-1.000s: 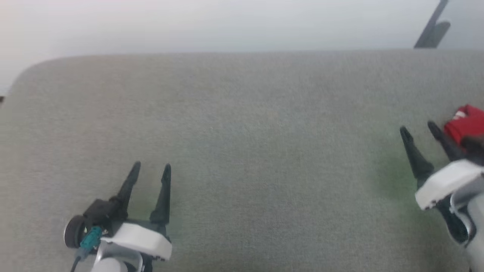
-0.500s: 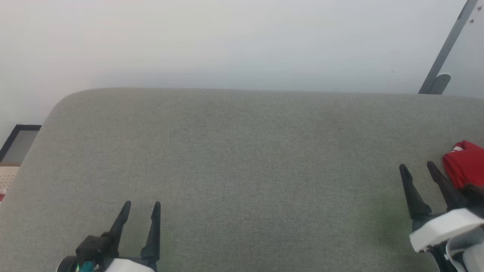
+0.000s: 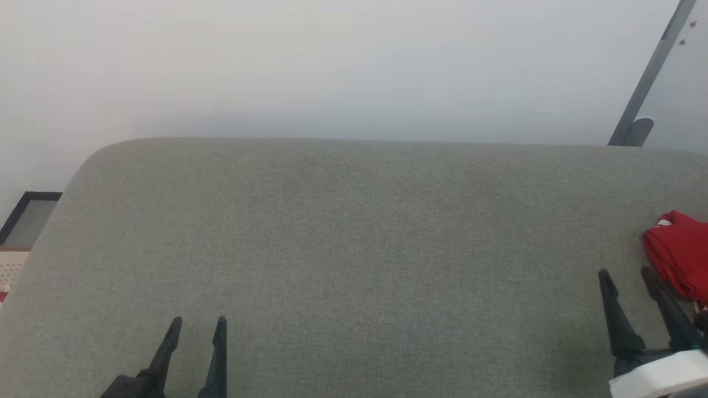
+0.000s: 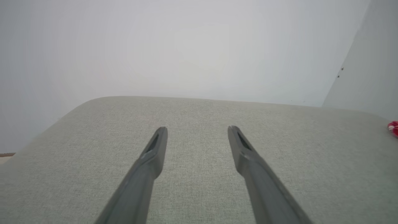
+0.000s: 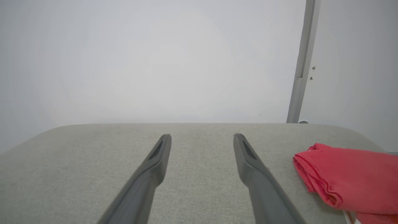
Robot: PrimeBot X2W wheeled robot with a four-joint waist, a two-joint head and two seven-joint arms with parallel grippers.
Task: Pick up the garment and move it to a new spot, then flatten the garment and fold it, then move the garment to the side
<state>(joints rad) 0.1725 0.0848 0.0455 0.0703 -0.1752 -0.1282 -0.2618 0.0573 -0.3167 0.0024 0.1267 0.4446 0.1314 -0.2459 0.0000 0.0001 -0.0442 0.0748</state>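
Garment: small red fabric jersey [image 3: 677, 254], folded, at grey fabric worktop [image 3: 354, 249] right edge
Left gripper [image 3: 199, 321], right gripper [image 3: 625, 272]: fingers spread wide, empty
Progress: seemingly complete

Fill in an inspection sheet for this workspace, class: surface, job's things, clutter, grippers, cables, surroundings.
Surface: grey fabric top, smooth.
Job's things: red garment, folded over, lying near the right edge.
Clutter: nothing seen.
Grippers: left gripper open, holding nothing; right gripper open, beside the garment, not holding it.
Cables: nothing seen.
Surroundings: pale wall behind; grey post at the right; dark frame low at the left.
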